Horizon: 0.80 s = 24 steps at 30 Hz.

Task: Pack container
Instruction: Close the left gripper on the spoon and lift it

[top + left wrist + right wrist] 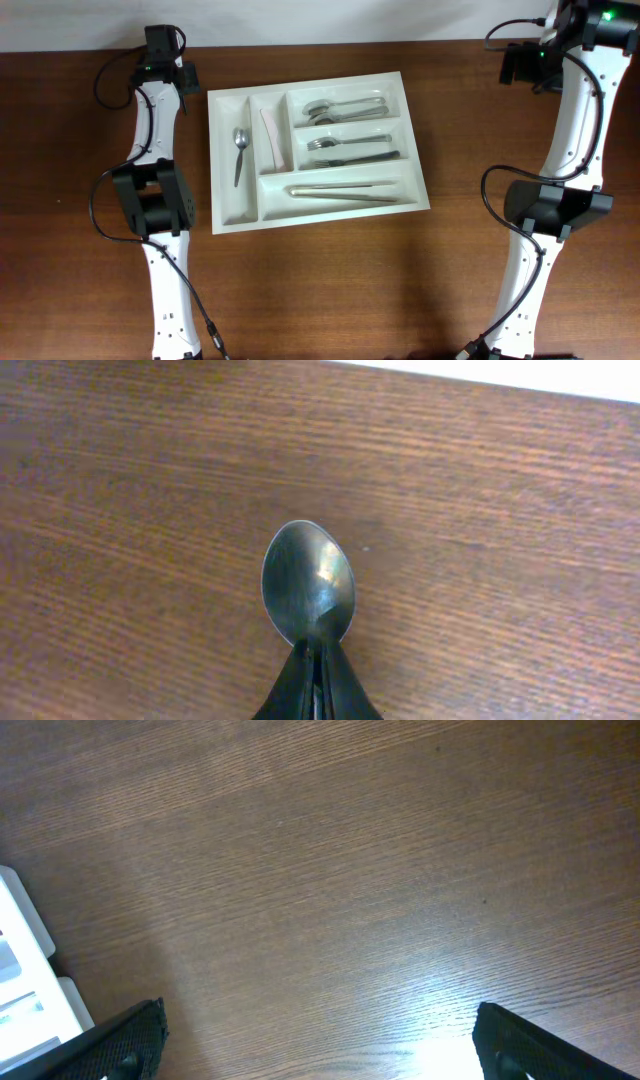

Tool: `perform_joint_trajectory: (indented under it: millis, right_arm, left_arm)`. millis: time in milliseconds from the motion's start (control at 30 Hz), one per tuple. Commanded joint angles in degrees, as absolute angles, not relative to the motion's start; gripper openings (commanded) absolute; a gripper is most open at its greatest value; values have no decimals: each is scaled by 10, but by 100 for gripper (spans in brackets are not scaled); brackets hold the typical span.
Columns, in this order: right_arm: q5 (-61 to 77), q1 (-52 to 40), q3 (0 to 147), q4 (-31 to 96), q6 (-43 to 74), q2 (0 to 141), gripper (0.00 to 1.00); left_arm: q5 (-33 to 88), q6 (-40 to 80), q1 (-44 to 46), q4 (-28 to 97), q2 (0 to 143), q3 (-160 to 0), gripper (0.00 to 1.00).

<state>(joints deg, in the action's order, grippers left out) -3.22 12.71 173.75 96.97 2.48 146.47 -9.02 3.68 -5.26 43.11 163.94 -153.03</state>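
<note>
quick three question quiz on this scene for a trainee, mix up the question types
1. True or false: the left gripper is shut on a spoon.
2. The right gripper is: A open and empty, B shut on a fork, C shut on a knife.
3. Fill in: the container has ___ compartments.
Key: 1 true; 2 A; 3 five.

The overhead camera looks straight down from well above and takes in the whole table (330,290) with the cutlery tray (215,170). The 2 wrist cameras look down close onto the wood. The right wrist view catches what seems a corner of the cutlery tray (25,935), shared with overhead
</note>
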Motion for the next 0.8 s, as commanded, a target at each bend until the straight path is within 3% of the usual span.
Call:
perform_joint_trajectory:
  millis: [0,767]
  right_arm:
    - [-37,128,1735,973,19,1459,99]
    - [-37,128,1735,973,19,1459,99]
  left_arm:
    - [-115,38,-60,484,1688,-1503,2]
    - [-114,83,-46,586,1661,-1543,2]
